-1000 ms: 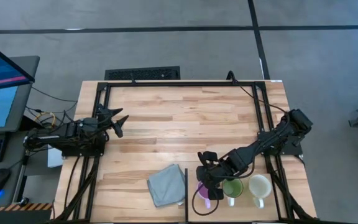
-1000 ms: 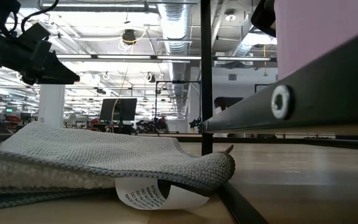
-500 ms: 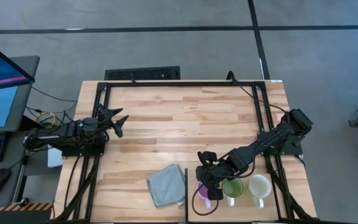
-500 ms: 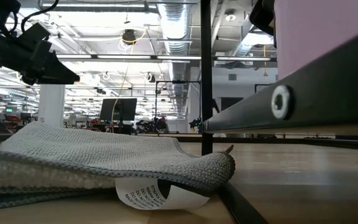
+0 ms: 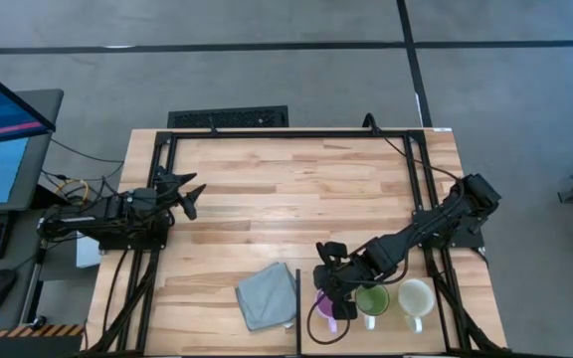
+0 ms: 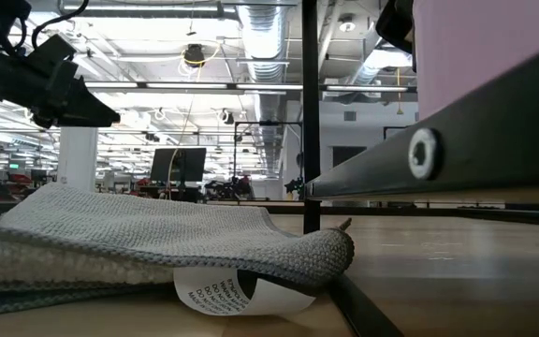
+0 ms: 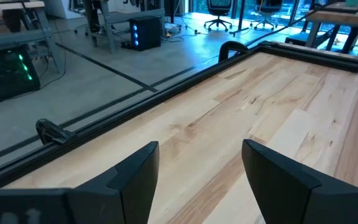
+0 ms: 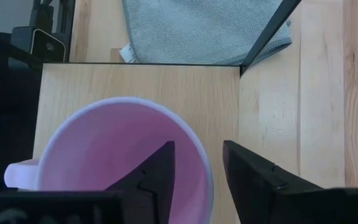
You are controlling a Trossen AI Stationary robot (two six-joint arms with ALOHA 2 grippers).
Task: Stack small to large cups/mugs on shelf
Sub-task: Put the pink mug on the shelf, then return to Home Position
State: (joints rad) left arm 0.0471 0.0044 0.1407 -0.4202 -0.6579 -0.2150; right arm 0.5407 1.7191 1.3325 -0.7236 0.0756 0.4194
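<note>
Three mugs stand upright in a row on a low shelf at the table's near edge: the lilac mug (image 5: 320,305) (image 8: 110,149) on the left, the green mug (image 5: 372,300) in the middle, the cream mug (image 5: 416,297) on the right. My right gripper (image 5: 336,301) (image 8: 197,171) hangs over the lilac mug, open. One finger is inside the mug and one outside its wall (image 8: 202,163), with a gap on each side. The mug's base rests on the shelf board (image 8: 135,81). My left gripper (image 5: 191,195) (image 7: 201,168) waits open above the table's left side.
A grey cloth (image 5: 265,294) (image 6: 138,234) lies on the table just left of the shelf, with a paper tag (image 6: 237,285) under its edge. A black upright post (image 6: 310,112) and sloping rail (image 6: 457,140) frame the shelf. Bare wood spans the table's middle and far side.
</note>
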